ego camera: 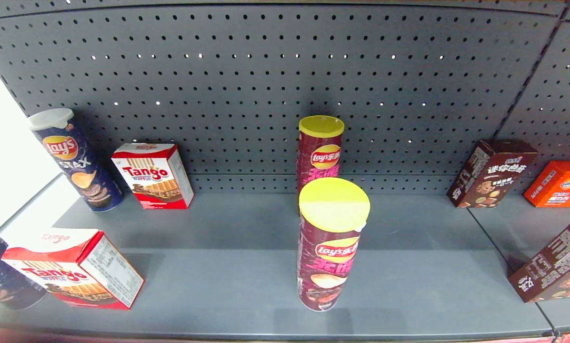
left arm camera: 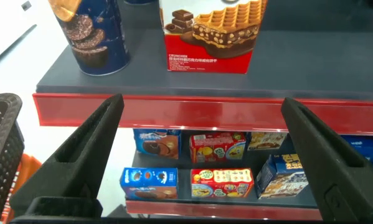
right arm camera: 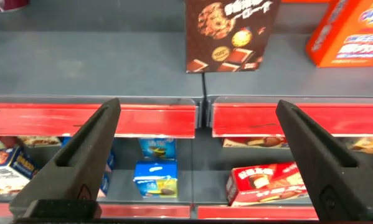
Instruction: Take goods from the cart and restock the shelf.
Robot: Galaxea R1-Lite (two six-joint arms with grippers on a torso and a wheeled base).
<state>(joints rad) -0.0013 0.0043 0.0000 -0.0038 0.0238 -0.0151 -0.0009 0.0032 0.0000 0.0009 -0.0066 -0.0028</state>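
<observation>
Grey metal shelf (ego camera: 227,267) holds the snacks. Two dark red chip cans with yellow lids stand up in the middle, one near the front edge (ego camera: 330,247) and one by the back wall (ego camera: 319,152). A blue chip can (ego camera: 75,162) and a wafer box (ego camera: 154,176) stand at the back left. Another wafer box (ego camera: 75,269) sits turned at the front left corner. Brown cookie boxes (ego camera: 492,174) and an orange box (ego camera: 558,183) are on the right side.

The left gripper (left arm camera: 202,102) and the right gripper (right arm camera: 197,104) both hang low in front of the shelf's red front strip (left arm camera: 174,112). Both have their fingers spread wide, with nothing in them. So no new snack is picked yet. A black mesh basket (left arm camera: 2,155) sits off to one side of the left gripper; it may be the cart, but I cannot tell.

The front chip can is tall and thin. A bump from an arm bringing a new snack could knock it over, and it could roll off the front edge. A gripper going up could also hit the red strip. The turned wafer box could get pushed off its corner.
</observation>
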